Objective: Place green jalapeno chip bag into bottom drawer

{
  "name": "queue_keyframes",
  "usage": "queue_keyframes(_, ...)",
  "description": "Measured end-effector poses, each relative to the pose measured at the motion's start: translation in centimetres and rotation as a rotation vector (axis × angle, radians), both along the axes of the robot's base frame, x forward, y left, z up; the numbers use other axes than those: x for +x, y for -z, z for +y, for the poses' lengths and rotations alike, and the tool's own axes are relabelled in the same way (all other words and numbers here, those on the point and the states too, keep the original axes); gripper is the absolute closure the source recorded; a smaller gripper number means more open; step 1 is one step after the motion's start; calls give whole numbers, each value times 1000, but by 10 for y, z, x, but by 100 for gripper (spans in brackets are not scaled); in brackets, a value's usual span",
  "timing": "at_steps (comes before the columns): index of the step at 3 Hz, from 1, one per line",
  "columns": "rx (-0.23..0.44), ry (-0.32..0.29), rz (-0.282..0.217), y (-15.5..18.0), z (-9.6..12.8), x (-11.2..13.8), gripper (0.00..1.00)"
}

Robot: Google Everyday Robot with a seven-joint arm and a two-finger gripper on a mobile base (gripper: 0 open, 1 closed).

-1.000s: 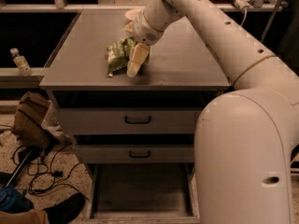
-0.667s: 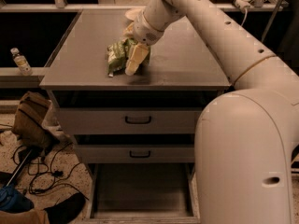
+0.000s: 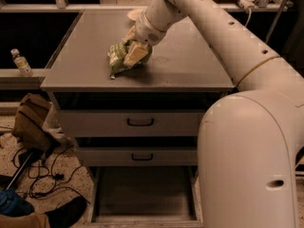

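The gripper [image 3: 134,56] has been closing its fingers on the green jalapeno chip bag [image 3: 116,63], left of the counter's [image 3: 190,65] centre, though I cannot tell whether it pinches the bag yet, so the lift toward the open bottom drawer [image 3: 142,196] looks close.

One green jalapeno chip bag [image 3: 117,63]; one gripper [image 3: 134,54] at bag; two handled drawers [image 3: 95,122], one bottom drawer [image 3: 142,196]; one bottle [image 3: 21,63].

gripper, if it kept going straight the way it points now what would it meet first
The gripper points down-left, right at the green jalapeno chip bag, seemingly touching it. The bag comes first, then the cabinet top beneath it, though depth is unclear.
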State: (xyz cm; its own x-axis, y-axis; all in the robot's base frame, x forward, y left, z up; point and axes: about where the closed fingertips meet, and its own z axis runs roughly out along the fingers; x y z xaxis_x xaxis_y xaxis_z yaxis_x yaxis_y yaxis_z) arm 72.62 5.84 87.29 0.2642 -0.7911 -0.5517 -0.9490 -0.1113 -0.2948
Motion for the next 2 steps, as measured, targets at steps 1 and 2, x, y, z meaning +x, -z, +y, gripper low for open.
queue_keyframes(1, 0, 0, 0, 0, 0, 0, 88)
queue_keyframes(2, -16, -13, 3, -3, 1, -6, 100)
